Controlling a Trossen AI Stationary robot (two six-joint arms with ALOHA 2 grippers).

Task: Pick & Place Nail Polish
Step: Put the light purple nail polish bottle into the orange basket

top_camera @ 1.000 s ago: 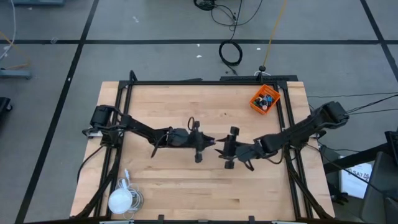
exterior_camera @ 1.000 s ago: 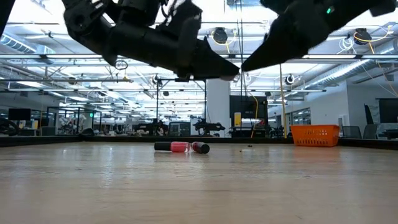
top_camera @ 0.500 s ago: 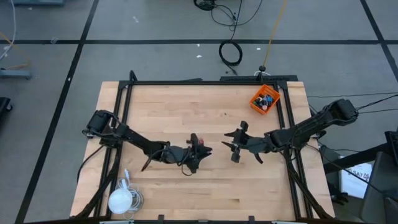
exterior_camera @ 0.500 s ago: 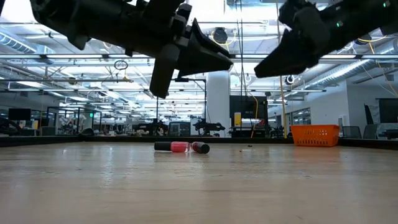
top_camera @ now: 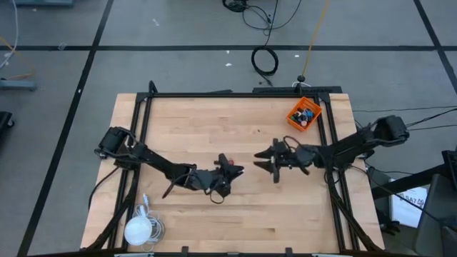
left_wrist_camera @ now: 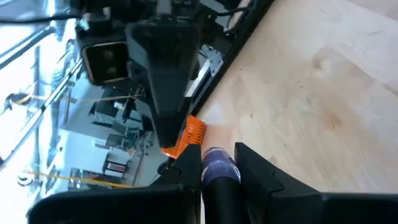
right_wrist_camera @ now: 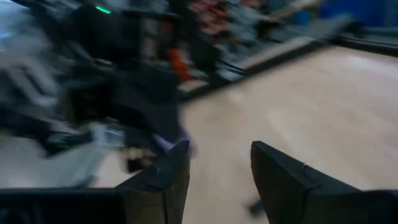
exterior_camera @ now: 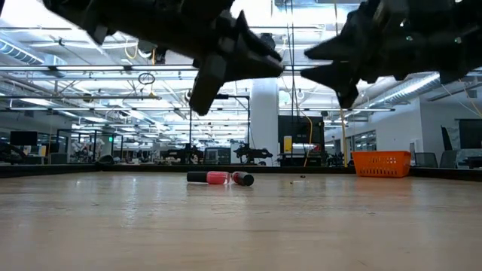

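Nearest in the left wrist view, the left gripper (left_wrist_camera: 219,168) is clamped on a purple nail polish bottle (left_wrist_camera: 219,167). It hangs above the middle of the wooden table (top_camera: 214,128), about where it was half a second ago.

The right gripper (top_camera: 270,160) has nothing between its fingers (right_wrist_camera: 163,177), which stand apart. Since a second ago it has shifted only a little and now hovers above the table, a short way from the left gripper.

Farther back in the low view, two pink nail polish bottles (exterior_camera: 221,178) lie on the tabletop — unchanged.

At the far right corner stands the orange bin (top_camera: 304,114) with several bottles inside.
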